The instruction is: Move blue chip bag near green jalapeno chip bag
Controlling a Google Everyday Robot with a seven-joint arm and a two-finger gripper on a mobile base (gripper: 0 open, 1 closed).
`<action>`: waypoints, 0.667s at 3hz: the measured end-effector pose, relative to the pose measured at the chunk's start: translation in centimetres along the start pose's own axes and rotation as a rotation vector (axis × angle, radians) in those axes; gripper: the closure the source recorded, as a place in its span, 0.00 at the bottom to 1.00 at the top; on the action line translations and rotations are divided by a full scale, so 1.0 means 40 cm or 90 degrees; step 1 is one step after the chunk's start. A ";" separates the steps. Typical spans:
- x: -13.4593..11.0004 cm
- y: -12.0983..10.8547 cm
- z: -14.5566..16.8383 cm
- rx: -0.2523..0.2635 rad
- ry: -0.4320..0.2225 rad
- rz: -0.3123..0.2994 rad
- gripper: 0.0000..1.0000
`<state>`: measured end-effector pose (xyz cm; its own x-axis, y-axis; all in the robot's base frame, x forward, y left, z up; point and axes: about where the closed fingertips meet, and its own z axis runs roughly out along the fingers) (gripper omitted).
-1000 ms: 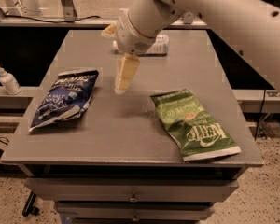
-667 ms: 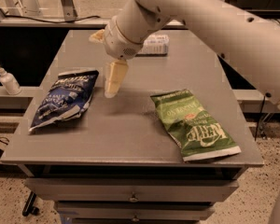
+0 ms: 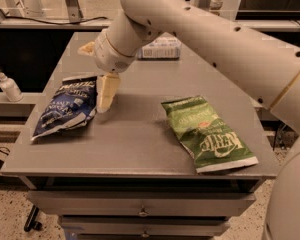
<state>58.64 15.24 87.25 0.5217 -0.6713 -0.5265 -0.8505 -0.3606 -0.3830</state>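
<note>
**Risk of a glancing, slipping grab**

On the flat grey table [image 3: 140,139], well right of the cream claw [image 3: 106,95]: crinkled bright green jalapeno chip bag [image 3: 207,134]. Just left of its tip: crinkled navy blue chip bag [image 3: 65,109]. Claw's opening impossible to tell. Likely to catch only the edge, shoving or dropping it.

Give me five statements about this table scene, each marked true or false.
1. The blue bag lies on the left part of the table. True.
2. The green bag lies on top of the blue bag. False: they lie apart, with the green bag on the right.
3. The pincer is at the blue bag's right edge. True.
4. The pincer holds the green bag. False: it is well away from the green bag.
5. A small bottle stands on the table. False: it stands off the table, to the left.
</note>
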 end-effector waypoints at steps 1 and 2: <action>-0.014 0.006 0.038 -0.014 -0.010 -0.007 0.17; -0.021 0.005 0.054 -0.019 -0.014 -0.008 0.42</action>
<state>58.19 17.13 85.97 0.5334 -0.6524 -0.5384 -0.8453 -0.3883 -0.3670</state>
